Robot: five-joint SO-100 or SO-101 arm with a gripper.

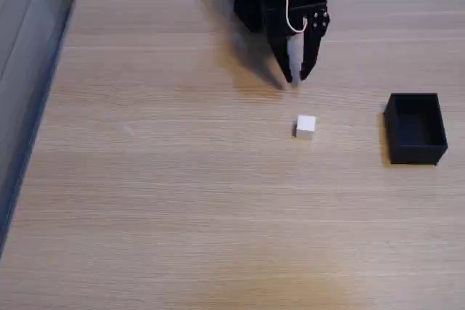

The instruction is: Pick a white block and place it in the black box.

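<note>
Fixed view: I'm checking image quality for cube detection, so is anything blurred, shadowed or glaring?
In the fixed view the gripper looks soft, casting a diffuse shadow leftward on the table; the white block is fairly crisp, the black box interior featureless; no strong glare.

Fixed view: white block (306, 126) on table (182, 201); black box (415, 128) right.

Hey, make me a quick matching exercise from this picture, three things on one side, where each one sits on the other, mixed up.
Things:
1. white block
2. black box
3. pincer

Places, in the fixed view:
A. near the table's right edge
B. at the top, tips pointing down above the block
C. on the wood near the middle

Pairs: 1-C, 2-A, 3-B
</note>
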